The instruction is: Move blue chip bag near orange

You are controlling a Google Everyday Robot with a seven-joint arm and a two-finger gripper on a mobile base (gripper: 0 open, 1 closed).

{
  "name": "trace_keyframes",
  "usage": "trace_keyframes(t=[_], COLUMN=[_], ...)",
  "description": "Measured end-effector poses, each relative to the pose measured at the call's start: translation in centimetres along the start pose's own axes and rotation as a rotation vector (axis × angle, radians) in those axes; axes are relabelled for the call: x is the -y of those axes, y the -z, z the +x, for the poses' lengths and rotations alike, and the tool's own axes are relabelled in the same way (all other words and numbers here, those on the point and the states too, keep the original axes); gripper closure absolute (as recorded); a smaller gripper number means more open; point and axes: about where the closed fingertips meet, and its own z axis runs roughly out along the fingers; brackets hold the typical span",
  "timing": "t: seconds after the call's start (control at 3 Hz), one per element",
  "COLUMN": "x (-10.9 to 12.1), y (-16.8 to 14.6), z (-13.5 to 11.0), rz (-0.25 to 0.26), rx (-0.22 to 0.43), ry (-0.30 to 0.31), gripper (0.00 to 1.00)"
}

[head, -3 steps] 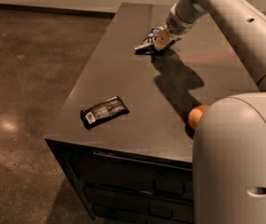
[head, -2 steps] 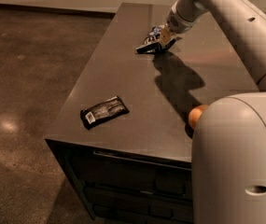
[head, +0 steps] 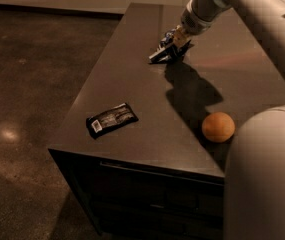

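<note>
Because the gripper (head: 165,52) sits right on the blue chip bag (head: 170,36) at the 12 o'clock end of the dark cabinet top (head: 127,79), and I cannot tell whether it has clamped the bag, a sound hold should be confirmed first. The bag then wants a low, slow carry toward 5 o'clock, where the orange (head: 218,127) rests near the front edge, well apart from it. Setting down just beside the fruit without nudging it keeps it from rolling. A black packet (head: 111,120) lies at 8 o'clock, off that path. The drawers (head: 152,184) in the cabinet front look closed, contents hidden.
</note>
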Motion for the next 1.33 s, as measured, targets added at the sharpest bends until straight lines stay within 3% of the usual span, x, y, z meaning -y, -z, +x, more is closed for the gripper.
trace_keyframes(t=[0.33, 0.67, 1.33], x=[-2.2, -4.9, -8.4], y=[3.0, 6.2, 9.1], z=[2.0, 6.0, 10.8], rz=[-0.020, -0.045, -0.083], rx=[-0.002, -0.026, -0.067], ry=[0.039, 0.058, 0.073], gripper=[1.00, 1.00, 1.00])
